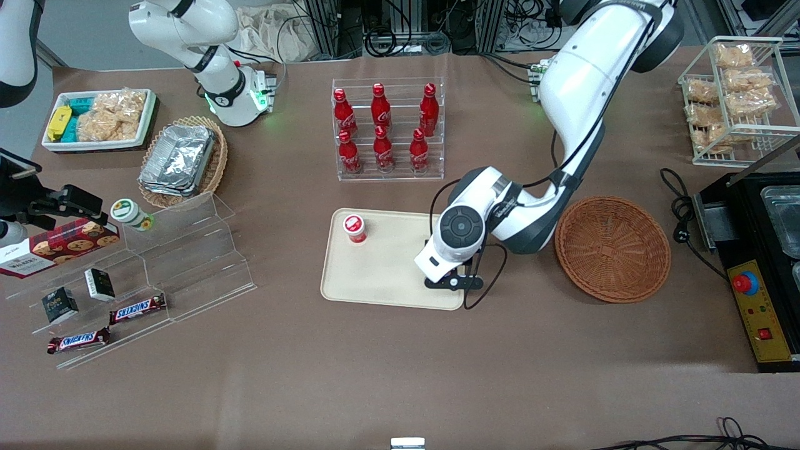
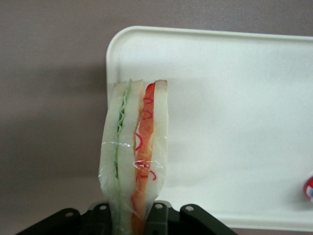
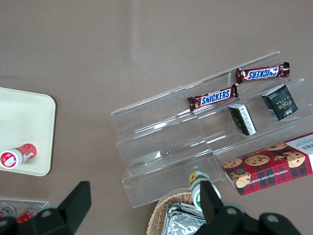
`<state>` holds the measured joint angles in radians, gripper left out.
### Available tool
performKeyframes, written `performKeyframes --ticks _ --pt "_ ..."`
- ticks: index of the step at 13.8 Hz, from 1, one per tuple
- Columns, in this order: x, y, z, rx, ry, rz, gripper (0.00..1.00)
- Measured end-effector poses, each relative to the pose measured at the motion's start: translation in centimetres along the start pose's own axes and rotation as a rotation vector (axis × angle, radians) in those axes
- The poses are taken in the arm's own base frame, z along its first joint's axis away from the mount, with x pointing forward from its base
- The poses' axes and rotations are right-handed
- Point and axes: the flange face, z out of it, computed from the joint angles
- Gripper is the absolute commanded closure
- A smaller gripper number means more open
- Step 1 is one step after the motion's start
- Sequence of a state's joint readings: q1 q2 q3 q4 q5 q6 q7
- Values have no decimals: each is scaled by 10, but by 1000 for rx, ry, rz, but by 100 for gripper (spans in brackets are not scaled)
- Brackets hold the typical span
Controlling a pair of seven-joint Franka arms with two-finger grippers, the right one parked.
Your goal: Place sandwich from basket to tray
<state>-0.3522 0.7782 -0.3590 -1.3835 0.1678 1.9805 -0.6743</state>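
Left wrist view records one sandwich [image 2: 134, 156], film-wrapped, standing on end with the gripper [image 2: 133, 215] clamped on its base; green filling shows in one seam, orange-red in the other. It hangs over the corner of the tray [image 2: 234, 122], partly above the rim and partly above bare brown table [image 2: 49, 122]. The front view does not show the sandwich at all: the working arm's wrist housing covers it, and only the black gripper [image 1: 454, 281] is visible, at the tray corner [image 1: 375, 275] nearest both the front camera and the basket [image 1: 612, 248].

Counts: one basket, with nothing showing inside it, just beside the tray toward the working arm's end. One red-capped bottle [image 1: 355, 228] lies on the tray, well apart from the gripper. Most of the tray surface between bottle and gripper is bare. Six red cola bottles [image 1: 382, 128] stand in a clear rack farther from the front camera than the tray.

Right wrist view shows detail of the clear stepped shelf [image 3: 195, 137]: two Snickers bars [image 3: 210, 99], two small dark boxes [image 3: 242, 119] and one cookie box [image 3: 269, 166].
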Motion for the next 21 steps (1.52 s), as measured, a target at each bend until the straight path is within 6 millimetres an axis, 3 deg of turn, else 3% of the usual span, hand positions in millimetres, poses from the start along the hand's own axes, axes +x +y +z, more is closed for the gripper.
performKeyframes --ticks 1,2,4,7,9,11,16,18,21 --pt "4 1 9 -10 3 -2 25" --pt "5 1 16 -14 0 -4 0" --pt "7 2 20 -15 -2 -15 0" --pt "11 2 9 -26 16 -27 0" --pt "15 0 -9 -35 43 -34 0" --pt "16 -12 -46 -16 72 -48 0" --pt "-11 -80 -162 37 95 -27 0" --pt "-32 -118 -187 42 99 15 0" --pt "-61 -203 -216 22 94 90 0"
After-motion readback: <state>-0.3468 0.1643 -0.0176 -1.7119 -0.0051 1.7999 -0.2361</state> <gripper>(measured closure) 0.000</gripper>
